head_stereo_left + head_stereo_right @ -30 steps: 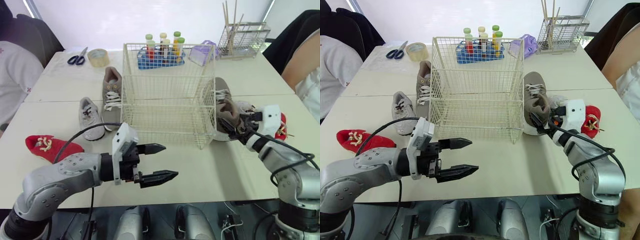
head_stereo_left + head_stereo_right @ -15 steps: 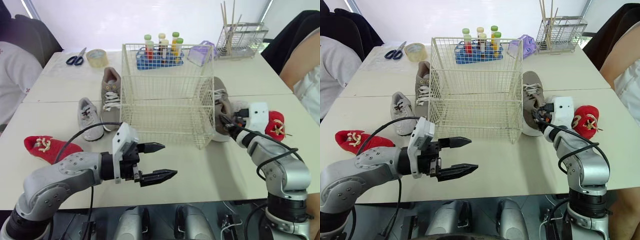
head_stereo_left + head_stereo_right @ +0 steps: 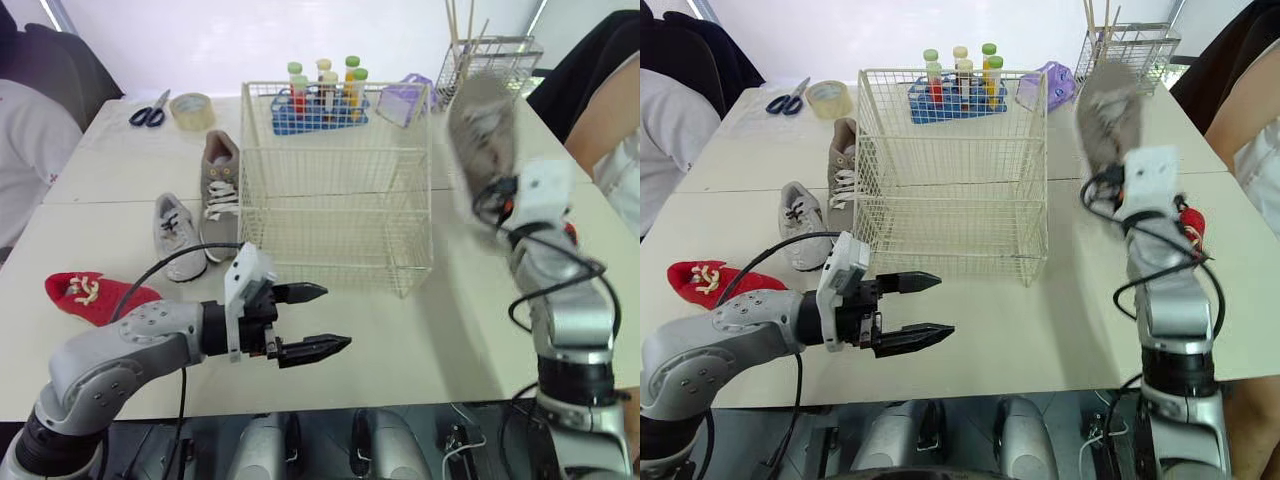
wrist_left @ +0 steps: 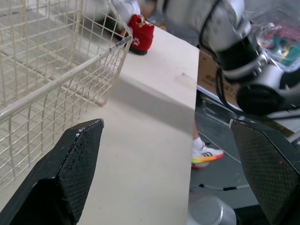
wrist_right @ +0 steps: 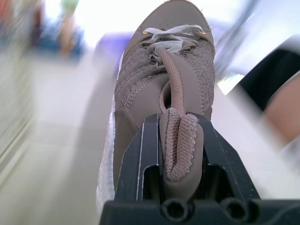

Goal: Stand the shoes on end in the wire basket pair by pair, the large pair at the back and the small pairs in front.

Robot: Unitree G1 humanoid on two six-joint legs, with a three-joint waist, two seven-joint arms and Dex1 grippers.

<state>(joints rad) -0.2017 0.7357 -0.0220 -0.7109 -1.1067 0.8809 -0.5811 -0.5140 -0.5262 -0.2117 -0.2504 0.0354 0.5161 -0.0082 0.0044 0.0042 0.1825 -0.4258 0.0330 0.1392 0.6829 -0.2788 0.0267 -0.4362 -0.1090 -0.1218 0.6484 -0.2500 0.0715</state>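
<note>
The cream wire basket (image 3: 335, 185) stands empty in the middle of the table. My right gripper (image 5: 178, 126) is shut on the heel collar of a large taupe shoe (image 3: 480, 135), which hangs in the air to the basket's right, toe upward. Its mate (image 3: 222, 190) lies left of the basket, beside a small grey shoe (image 3: 178, 235). One small red shoe (image 3: 95, 295) lies at the near left. Another red shoe (image 3: 1190, 225) sits behind my right arm. My left gripper (image 3: 310, 320) hovers open over the table in front of the basket, holding nothing.
Behind the basket are scissors (image 3: 148, 110), a tape roll (image 3: 197, 110), a blue rack of tubes (image 3: 320, 100), a purple item (image 3: 405, 100) and a wire holder with sticks (image 3: 490, 60). People sit at the left (image 3: 30, 150) and right (image 3: 610, 130) table edges.
My right gripper closed on the large taupe shoe beside the basket and raised it off the table, toe up. The left arm stayed where it was.
</note>
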